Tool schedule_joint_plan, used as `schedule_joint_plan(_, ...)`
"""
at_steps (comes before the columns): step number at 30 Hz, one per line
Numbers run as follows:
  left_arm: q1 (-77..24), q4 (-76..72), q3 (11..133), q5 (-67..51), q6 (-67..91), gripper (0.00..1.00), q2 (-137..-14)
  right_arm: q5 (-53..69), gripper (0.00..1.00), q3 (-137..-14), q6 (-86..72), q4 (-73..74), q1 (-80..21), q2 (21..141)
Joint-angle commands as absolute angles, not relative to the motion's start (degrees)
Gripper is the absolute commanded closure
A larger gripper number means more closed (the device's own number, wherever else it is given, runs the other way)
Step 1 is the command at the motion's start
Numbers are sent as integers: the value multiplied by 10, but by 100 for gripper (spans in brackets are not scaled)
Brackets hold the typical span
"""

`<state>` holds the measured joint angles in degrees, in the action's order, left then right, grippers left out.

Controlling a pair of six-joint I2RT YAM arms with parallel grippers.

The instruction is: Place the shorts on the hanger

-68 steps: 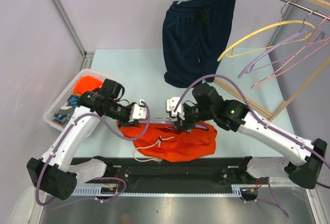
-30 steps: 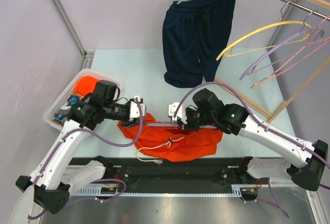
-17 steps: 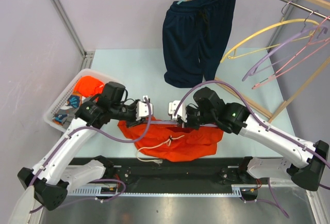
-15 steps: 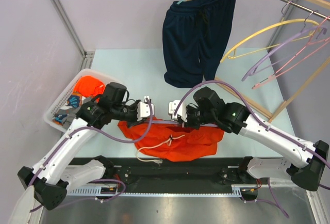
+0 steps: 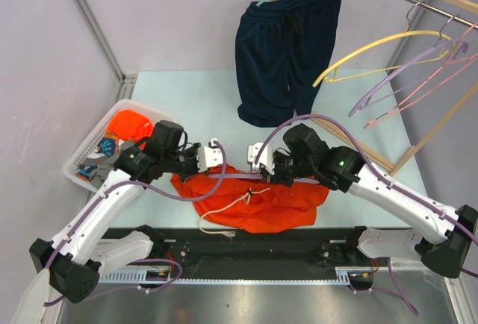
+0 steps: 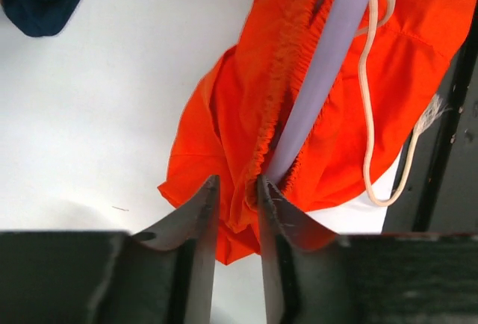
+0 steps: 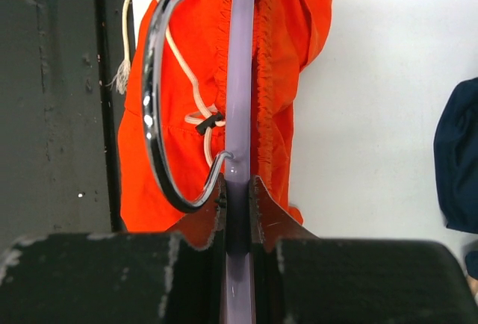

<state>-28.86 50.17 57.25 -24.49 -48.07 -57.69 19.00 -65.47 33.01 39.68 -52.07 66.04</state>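
Observation:
The orange shorts (image 5: 258, 203) lie bunched at the table's near edge, with the white drawstring (image 5: 224, 212) trailing to the front. The lavender hanger (image 5: 237, 177) runs level along the waistband between my two grippers. My left gripper (image 5: 216, 157) is opening on a fold of the gathered waistband (image 6: 237, 189), right beside the hanger arm (image 6: 321, 78). My right gripper (image 5: 261, 161) is shut on the hanger bar (image 7: 237, 189) next to its metal hook (image 7: 157, 115). The shorts (image 7: 287, 55) hang along the bar beyond the fingers.
Navy shorts (image 5: 287, 48) hang on a teal hanger at the back. Yellow (image 5: 381, 46), purple and pink hangers (image 5: 418, 78) hang from the wooden rack (image 5: 358, 145) on the right. A white basket (image 5: 89, 152) with orange cloth stands left. A black rail (image 5: 246, 245) edges the front.
My left gripper swung left, then back right toward the right gripper, with the waistband in it. The hanger and the top of the shorts stayed at about the same height.

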Motion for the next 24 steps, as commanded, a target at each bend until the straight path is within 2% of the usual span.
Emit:
schedule_joint_plan(1,-273,505,635,-281,-454,63,-558,183,100,-714,299,388,-512,628)
schedule_joint_plan(2,-273,498,647,-322,-447,59,-553,173,100,-720,286,388,-508,635)
schedule_joint_plan(3,-274,483,655,-333,-418,50,-545,161,100,-726,250,386,-505,639)
schedule_joint_plan(6,-275,412,678,-356,-362,43,-523,108,100,-765,165,386,-469,657)
schedule_joint_plan(11,-286,309,722,-371,-274,43,-550,103,100,-857,49,417,-390,691)
schedule_joint_plan(16,-378,285,750,-284,-365,40,-586,128,100,-859,3,428,-389,670)
schedule_joint_plan(24,-468,197,737,-230,-511,39,-640,192,100,-840,-63,432,-389,635)
